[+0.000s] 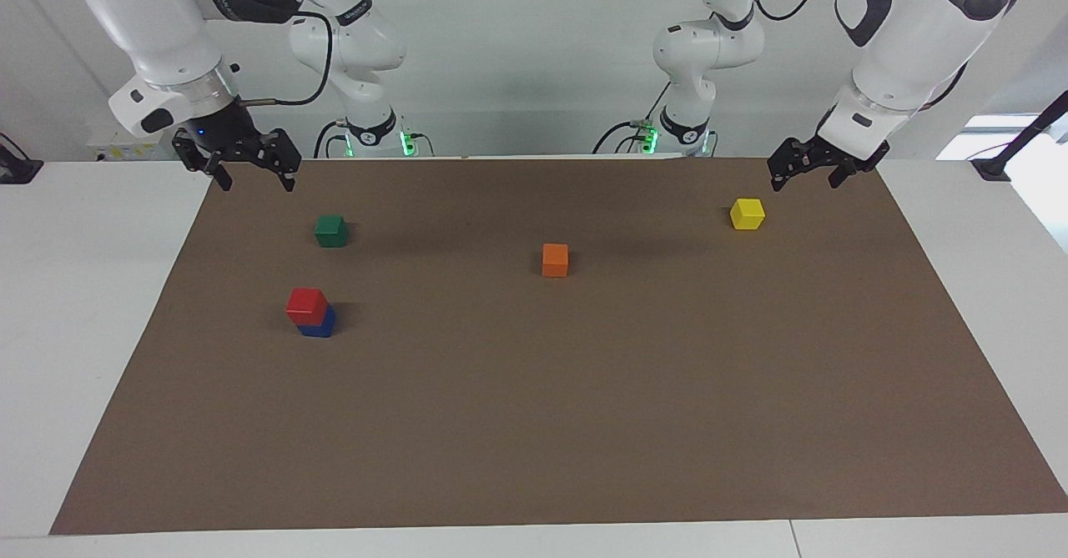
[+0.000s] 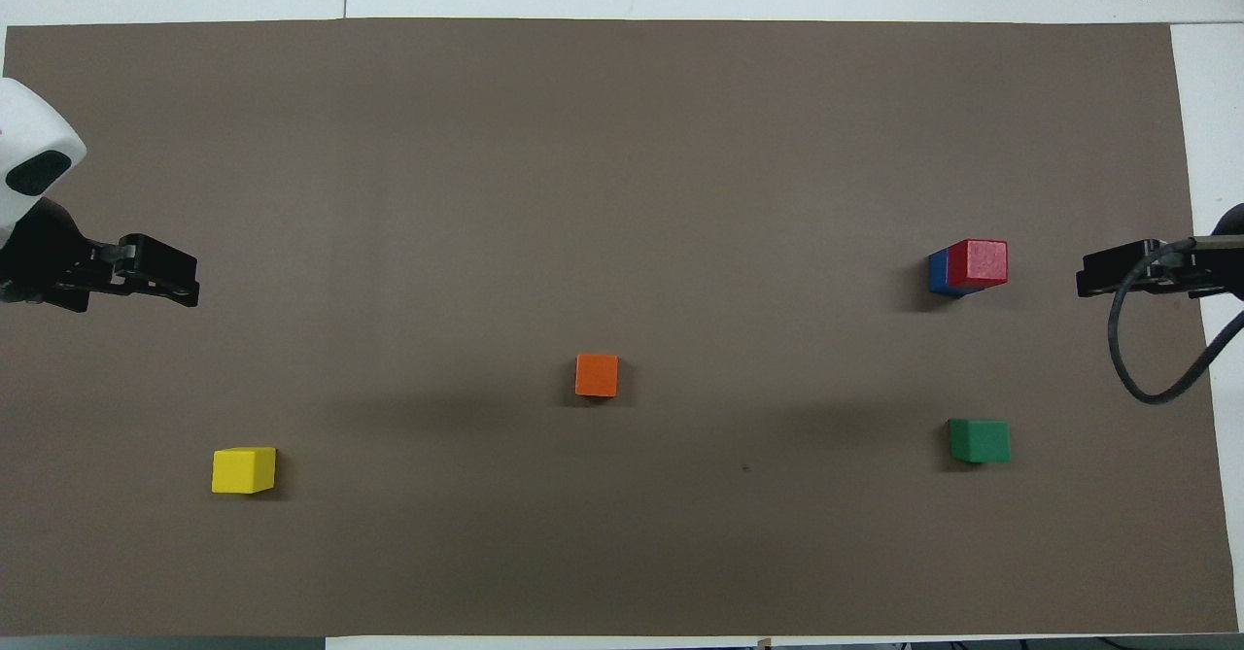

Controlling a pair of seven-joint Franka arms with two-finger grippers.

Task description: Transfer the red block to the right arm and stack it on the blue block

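Observation:
The red block (image 1: 305,305) (image 2: 980,262) sits on top of the blue block (image 1: 319,325) (image 2: 936,273), slightly offset, toward the right arm's end of the brown mat. My right gripper (image 1: 254,178) (image 2: 1096,275) hangs open and empty over the mat's edge at that end, well apart from the stack and above it. At the other end, my left gripper (image 1: 804,181) (image 2: 181,283) is open with nothing in it, raised over the mat near the yellow block.
On the brown mat (image 1: 584,424) a green block (image 1: 331,230) (image 2: 979,440) lies nearer to the robots than the stack. An orange block (image 1: 555,259) (image 2: 596,375) sits mid-mat. A yellow block (image 1: 747,213) (image 2: 243,469) lies toward the left arm's end.

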